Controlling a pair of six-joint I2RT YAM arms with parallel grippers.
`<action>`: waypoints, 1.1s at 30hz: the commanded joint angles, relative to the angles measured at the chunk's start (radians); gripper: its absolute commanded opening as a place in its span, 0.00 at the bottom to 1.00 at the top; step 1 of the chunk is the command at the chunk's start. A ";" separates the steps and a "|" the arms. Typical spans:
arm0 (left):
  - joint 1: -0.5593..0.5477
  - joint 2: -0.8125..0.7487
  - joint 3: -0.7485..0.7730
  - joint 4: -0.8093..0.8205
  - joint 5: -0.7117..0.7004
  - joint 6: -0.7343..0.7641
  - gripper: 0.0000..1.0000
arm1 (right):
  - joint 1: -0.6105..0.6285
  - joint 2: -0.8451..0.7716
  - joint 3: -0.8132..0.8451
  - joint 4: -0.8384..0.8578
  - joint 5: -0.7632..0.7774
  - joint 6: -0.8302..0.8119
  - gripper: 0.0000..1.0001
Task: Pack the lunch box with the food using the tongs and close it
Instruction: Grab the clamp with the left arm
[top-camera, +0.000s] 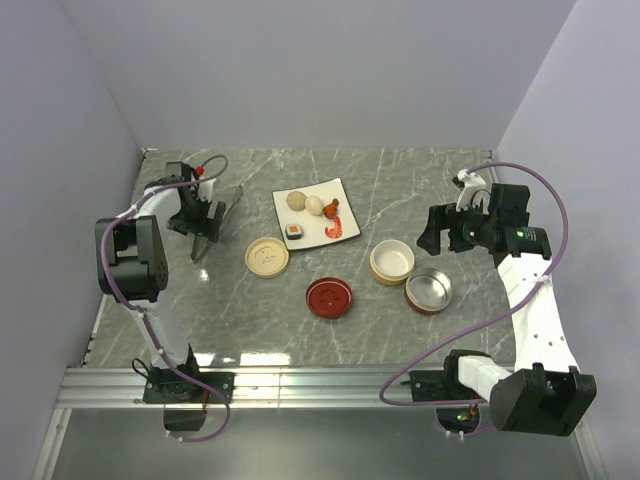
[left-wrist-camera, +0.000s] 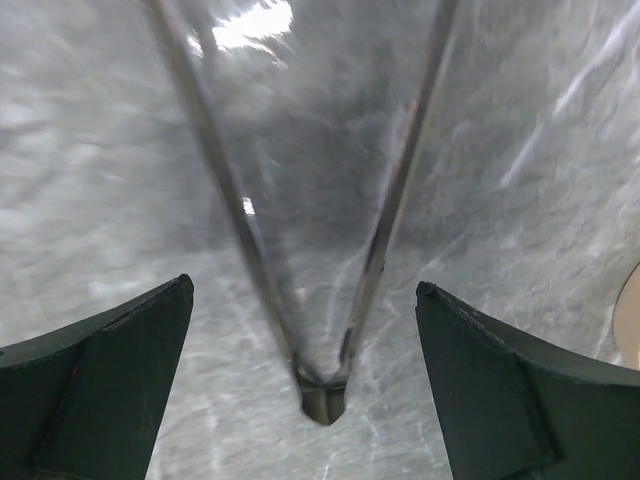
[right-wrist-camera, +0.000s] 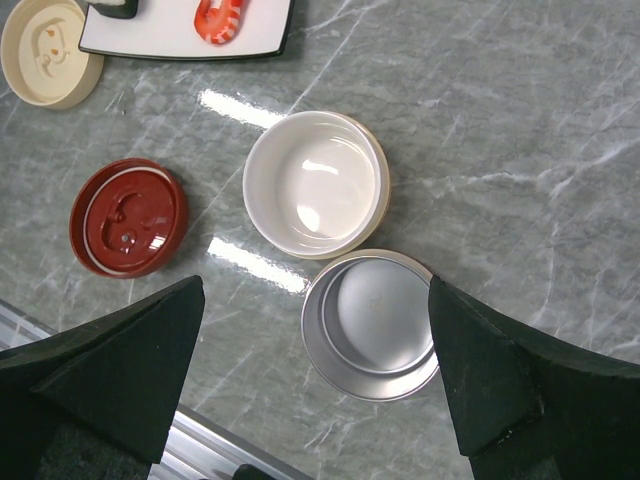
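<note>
The silver tongs (left-wrist-camera: 322, 392) lie on the marble, joined end between my left gripper's (left-wrist-camera: 303, 285) open fingers, their two arms spreading away from me. Neither finger touches them. From above, the tongs (top-camera: 230, 205) show beside the left gripper (top-camera: 205, 228) at the far left. A white plate (top-camera: 345, 190) holds the food: a beige ball (top-camera: 296, 201), a white egg (top-camera: 314, 206), a shrimp (top-camera: 333, 222) and a sushi roll (top-camera: 294, 232). The lunch box's white bowl (right-wrist-camera: 315, 185) and silver tin (right-wrist-camera: 375, 325) stand open below my right gripper (right-wrist-camera: 312, 285), which is open and empty.
A beige lid (top-camera: 267, 256) and a red lid (top-camera: 329, 297) lie in front of the plate. The white bowl (top-camera: 392, 262) and silver tin (top-camera: 428, 290) sit side by side at centre right. The right gripper (top-camera: 440, 238) hovers just beyond them. A metal rail (top-camera: 320, 385) edges the near side.
</note>
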 joint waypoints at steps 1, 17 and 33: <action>-0.002 -0.051 -0.054 0.096 0.050 0.027 0.99 | -0.003 -0.024 0.012 0.006 -0.001 -0.010 1.00; 0.004 -0.091 -0.244 0.441 0.136 -0.047 0.97 | -0.005 -0.011 0.011 0.010 -0.001 -0.012 1.00; 0.027 0.029 -0.155 0.378 0.163 -0.006 0.88 | -0.005 -0.009 0.008 0.009 0.007 -0.012 1.00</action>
